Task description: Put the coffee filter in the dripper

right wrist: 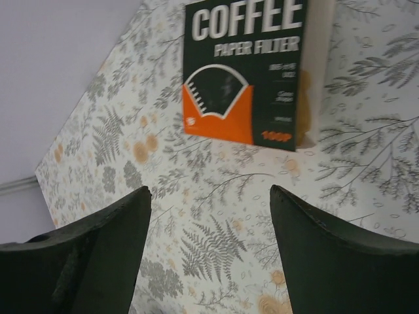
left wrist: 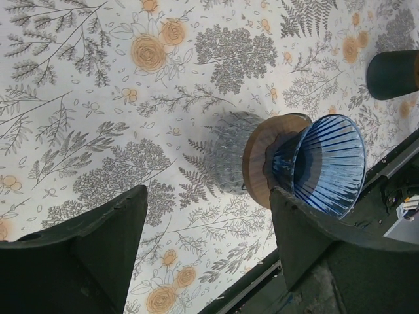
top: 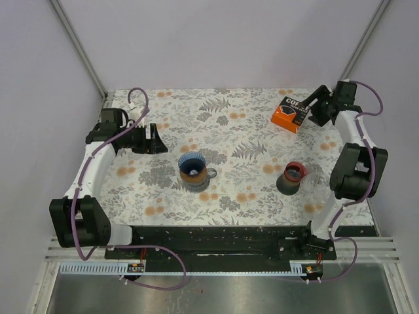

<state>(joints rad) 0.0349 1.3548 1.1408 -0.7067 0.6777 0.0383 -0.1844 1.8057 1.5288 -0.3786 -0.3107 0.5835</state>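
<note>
The blue ribbed dripper (top: 192,164) with its wooden collar sits on a glass server near the table's middle. In the left wrist view the dripper (left wrist: 329,163) lies just beyond my right finger. The orange and black coffee filter box (top: 290,114) lies at the back right. In the right wrist view the box (right wrist: 249,72) is straight ahead, with a brownish filter edge showing at its right side. My left gripper (top: 157,139) stands open to the left of the dripper, empty (left wrist: 208,196). Just right of the box, my right gripper (top: 312,108) is open and empty (right wrist: 211,193).
A dark mug with a red rim (top: 291,177) stands right of the dripper, also at the upper right of the left wrist view (left wrist: 393,73). A flowered cloth (top: 229,137) covers the table. White walls close in the back and sides.
</note>
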